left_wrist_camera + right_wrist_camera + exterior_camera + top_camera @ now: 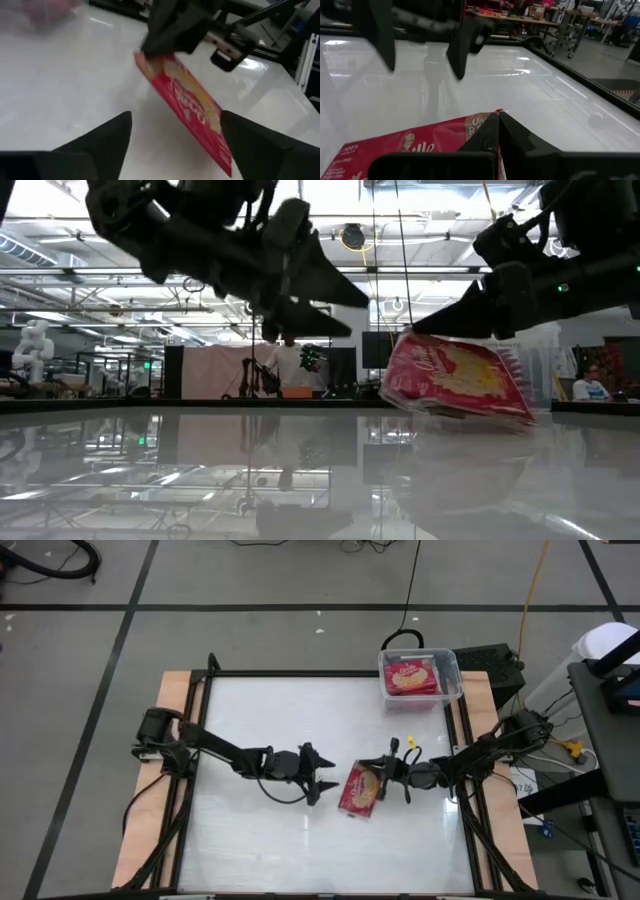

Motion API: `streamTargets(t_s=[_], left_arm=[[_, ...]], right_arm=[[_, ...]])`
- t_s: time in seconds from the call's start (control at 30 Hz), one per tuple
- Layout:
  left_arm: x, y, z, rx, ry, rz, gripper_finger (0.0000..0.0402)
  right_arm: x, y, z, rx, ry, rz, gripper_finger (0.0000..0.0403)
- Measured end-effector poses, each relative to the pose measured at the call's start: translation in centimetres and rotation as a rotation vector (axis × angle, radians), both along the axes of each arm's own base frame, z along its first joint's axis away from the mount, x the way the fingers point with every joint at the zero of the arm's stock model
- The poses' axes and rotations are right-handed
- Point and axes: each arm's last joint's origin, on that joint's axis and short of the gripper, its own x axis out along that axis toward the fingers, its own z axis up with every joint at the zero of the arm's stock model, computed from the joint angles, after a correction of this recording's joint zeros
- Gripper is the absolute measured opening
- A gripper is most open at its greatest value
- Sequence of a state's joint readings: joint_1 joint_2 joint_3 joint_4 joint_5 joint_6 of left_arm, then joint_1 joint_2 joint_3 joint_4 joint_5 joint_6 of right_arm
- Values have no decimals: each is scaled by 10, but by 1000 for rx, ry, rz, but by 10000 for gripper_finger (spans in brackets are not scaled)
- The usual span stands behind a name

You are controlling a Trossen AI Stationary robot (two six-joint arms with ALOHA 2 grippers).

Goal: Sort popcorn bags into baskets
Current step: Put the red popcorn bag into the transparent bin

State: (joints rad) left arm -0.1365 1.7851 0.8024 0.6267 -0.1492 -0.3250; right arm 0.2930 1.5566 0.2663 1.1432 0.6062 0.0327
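Observation:
One red popcorn bag (360, 791) with a yellow popcorn picture is at mid-table, held by my right gripper (384, 776), which is shut on it. In the low view the bag (456, 381) hangs tilted under that gripper (452, 326). My left gripper (318, 777) is open just left of the bag and faces it. In the left wrist view its two fingers stand apart on either side of the bag (196, 106) without touching. The clear basket (449, 663) sits at the table's far right corner with red popcorn bags (411, 677) inside. My right gripper pinches the popcorn bag between its two fingers at the end edge (481, 125) nearest the table's far side. It comes nearly level from the right. The bag slants down and away from the fingers, tilted; in the low view its lower edge (470, 418) seems just clear of the table.
The white tabletop (260, 720) has a black frame and wooden side strips (176, 700). A black device with cables (492, 662) sits just beyond the basket. People and benches show far behind the table in the low view.

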Motion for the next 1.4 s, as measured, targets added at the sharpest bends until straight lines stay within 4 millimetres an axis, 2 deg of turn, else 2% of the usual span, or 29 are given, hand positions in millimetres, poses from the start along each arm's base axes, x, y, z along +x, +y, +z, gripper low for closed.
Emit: streamTargets(t_s=[0.17, 0.33, 0.47, 0.6, 0.73, 0.8, 0.9, 1.03, 1.2, 1.4], left_arm=[[10, -3, -28, -72, -17, -26, 326], [25, -10, -55, -160, 2, -97, 282], [37, -20, -59, -115, -6, -204, 225], [42, -24, -56, -37, -26, -263, 140], [42, -5, -55, -24, 19, -236, 33], [41, 11, -51, -60, 59, -201, 16], [37, 32, -45, -78, 142, -176, 27], [25, 51, -31, -14, 255, -177, 34], [3, 64, 2, 123, 349, -225, 16], [-34, 68, 49, 312, 444, -251, 5]], right_arm=[[1, 0, 3, -11, -28, 2, 0], [1, 0, 5, -19, -46, -18, 0], [1, 0, 5, -35, -41, -20, 0], [1, -1, 6, -64, -38, -37, 0], [1, -1, 7, -108, -29, -37, 0], [1, -1, 7, -111, -34, -43, 0], [1, -2, 9, -122, -43, -47, 0], [1, -1, 11, -112, -69, -23, 0], [0, 0, 18, -28, -131, -27, 21], [2, 2, 33, 166, -231, 11, 79]])
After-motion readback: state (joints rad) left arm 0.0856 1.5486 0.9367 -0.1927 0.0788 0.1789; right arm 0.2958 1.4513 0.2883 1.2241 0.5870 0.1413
